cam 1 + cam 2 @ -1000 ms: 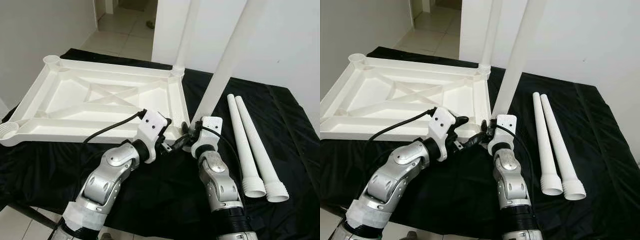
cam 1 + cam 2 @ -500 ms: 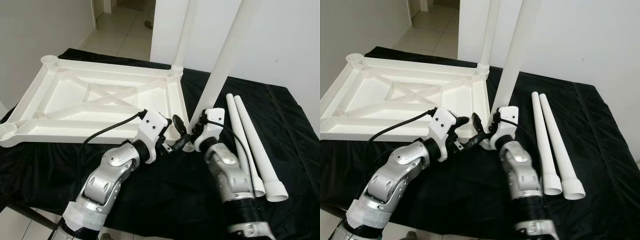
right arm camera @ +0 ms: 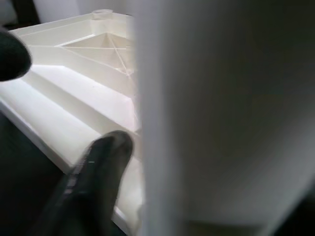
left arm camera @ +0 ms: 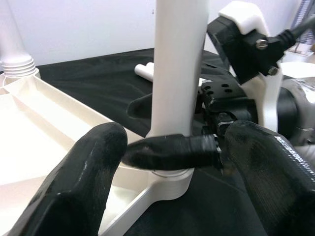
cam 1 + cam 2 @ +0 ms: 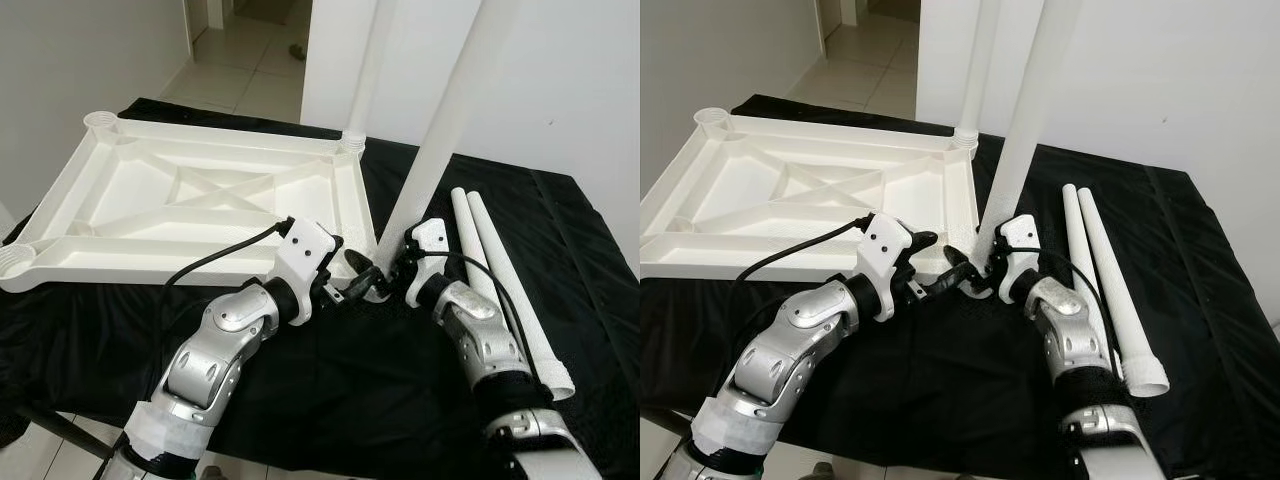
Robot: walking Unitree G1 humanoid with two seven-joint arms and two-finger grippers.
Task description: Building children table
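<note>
**Second leg being fitted, two legs left**

The white tabletop [image 5: 200, 205] is lying upside down. One leg [image 5: 368, 70] is standing in the far corner socket. A second leg [image 4: 178, 69] has the right gripper's open fingers around its base. The left gripper [image 5: 358, 285], fingers spread, is being held just in front of it. Two loose legs [image 5: 1102, 270] are waiting beside the right gripper.

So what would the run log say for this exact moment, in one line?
stage: fitting leg | right gripper: open around upright leg at tabletop corner socket | left gripper: open beside it | spare legs: lying on black cloth
</note>
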